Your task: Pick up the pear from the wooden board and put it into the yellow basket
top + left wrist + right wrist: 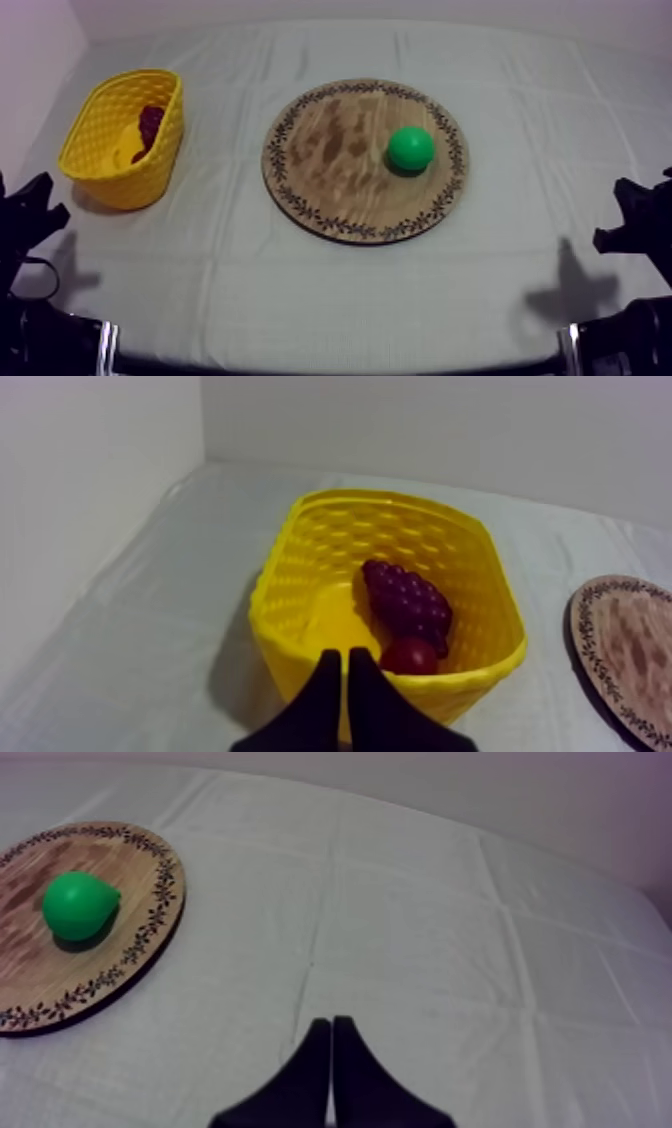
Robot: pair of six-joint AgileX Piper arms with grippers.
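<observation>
- one yellow basket [400,501] at the table's [300,290] left side, holding one bunch of grapes [405,601] and one small red fruit [408,657] touching it
- one wooden board [330,150] mid-table, with one pear [411,148] on its right part, well apart from the basket
- my left gripper [345,666] and right gripper [331,1037]: fingers pressed together in a narrow wedge, gripping nothing

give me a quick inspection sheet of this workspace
surface: grey-white cloth, creased, lying flat
job's things: pear on the wooden board, toward its right side; yellow basket upright at the table's left
clutter: grapes and a small red fruit inside the basket
grippers: left gripper shut on nothing, close to the basket; right gripper shut on nothing, over bare cloth beside the board
cables: nothing seen on the cloth
surroundings: plain wall behind the table
</observation>
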